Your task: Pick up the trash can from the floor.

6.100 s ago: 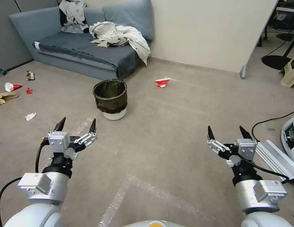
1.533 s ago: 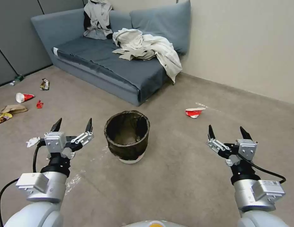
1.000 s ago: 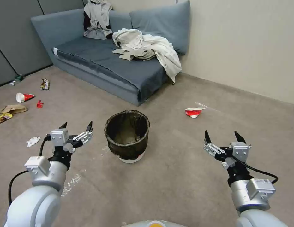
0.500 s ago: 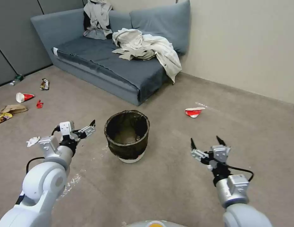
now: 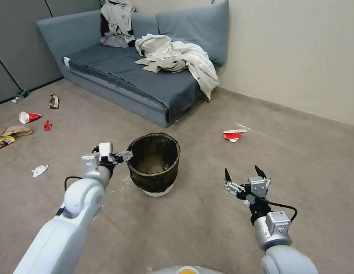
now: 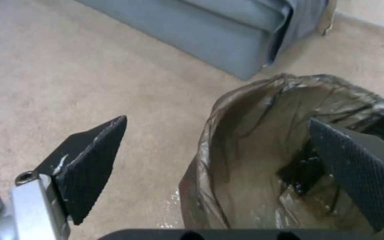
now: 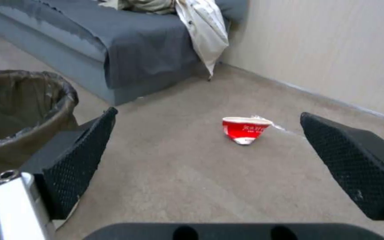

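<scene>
Head view first, from my left: my left gripper point(image 5: 121, 153) sits at the near-left rim of the trash can point(image 5: 154, 163), fingers spread wide. On the left wrist view one finger point(image 6: 92, 160) hangs outside the bag-lined wall, over the floor point(image 6: 67, 83), while the other finger point(image 6: 356, 166) is above the bin's mouth, so the rim lies between them. Further right, my right gripper point(image 5: 241, 174) hovers well apart from the can, also wide open, with a crumpled red cup point(image 7: 244, 128) seen beyond its fingers.

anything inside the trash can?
The trash can holds a dark bag liner, open left gripper straddling its rim. No trash visible; the bottom is partly hidden by folds.
</scene>
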Controlling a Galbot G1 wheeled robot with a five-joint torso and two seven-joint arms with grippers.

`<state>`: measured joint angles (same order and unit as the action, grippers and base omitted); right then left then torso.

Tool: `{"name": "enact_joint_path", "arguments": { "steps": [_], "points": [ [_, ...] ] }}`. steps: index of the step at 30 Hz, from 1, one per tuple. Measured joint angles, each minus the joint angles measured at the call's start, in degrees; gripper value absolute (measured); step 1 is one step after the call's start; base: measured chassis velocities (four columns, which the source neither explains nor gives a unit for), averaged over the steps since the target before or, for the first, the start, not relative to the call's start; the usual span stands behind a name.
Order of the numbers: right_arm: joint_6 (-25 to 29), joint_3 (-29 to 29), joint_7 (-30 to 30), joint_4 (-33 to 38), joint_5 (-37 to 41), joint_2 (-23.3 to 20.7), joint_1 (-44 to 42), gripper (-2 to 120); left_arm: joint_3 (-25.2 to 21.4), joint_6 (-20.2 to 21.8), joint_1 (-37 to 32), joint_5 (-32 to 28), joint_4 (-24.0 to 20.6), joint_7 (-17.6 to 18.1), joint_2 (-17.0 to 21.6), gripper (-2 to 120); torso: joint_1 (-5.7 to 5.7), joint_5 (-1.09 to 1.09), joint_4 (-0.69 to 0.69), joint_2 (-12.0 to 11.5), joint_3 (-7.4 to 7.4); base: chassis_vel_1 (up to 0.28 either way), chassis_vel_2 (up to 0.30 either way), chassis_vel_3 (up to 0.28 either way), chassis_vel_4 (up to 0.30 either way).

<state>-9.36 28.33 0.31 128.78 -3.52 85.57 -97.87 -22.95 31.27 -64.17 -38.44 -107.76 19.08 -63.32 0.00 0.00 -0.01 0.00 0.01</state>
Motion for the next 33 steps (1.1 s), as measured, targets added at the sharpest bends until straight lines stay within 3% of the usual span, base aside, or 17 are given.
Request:
{"name": "enact_joint_path", "arguments": {
  "steps": [10, 18, 33],
  "points": [
    [0.18, 0.14, -0.16, -0.27, 0.12, -0.08, 0.08, 100, 1.98, 2.23, 3.23, -1.74, 4.76, 1.05, -0.34, 100, 0.0, -0.01, 0.01, 0.0, 0.0, 0.0, 0.0, 0.0, 0.0],
    [0.61, 0.1, -0.42, -0.41, 0.05, 0.0, 0.03, 100, 2.5, 6.3, 5.05, -7.6, 6.45, 2.5, -0.15, 100, 0.0, 0.0, 0.01, 0.0, 0.0, 0.0, 0.0, 0.0, 0.0],
    [1.08, 0.35, -0.5, -0.12, -0.28, 0.16, -0.53, 100, 3.51, 9.84, 6.88, -8.27, 9.23, 3.9, -0.83, 100, 0.0, 0.0, 0.01, 0.0, -0.01, 0.0, 0.0, 0.0, 0.0]
  ]
}}
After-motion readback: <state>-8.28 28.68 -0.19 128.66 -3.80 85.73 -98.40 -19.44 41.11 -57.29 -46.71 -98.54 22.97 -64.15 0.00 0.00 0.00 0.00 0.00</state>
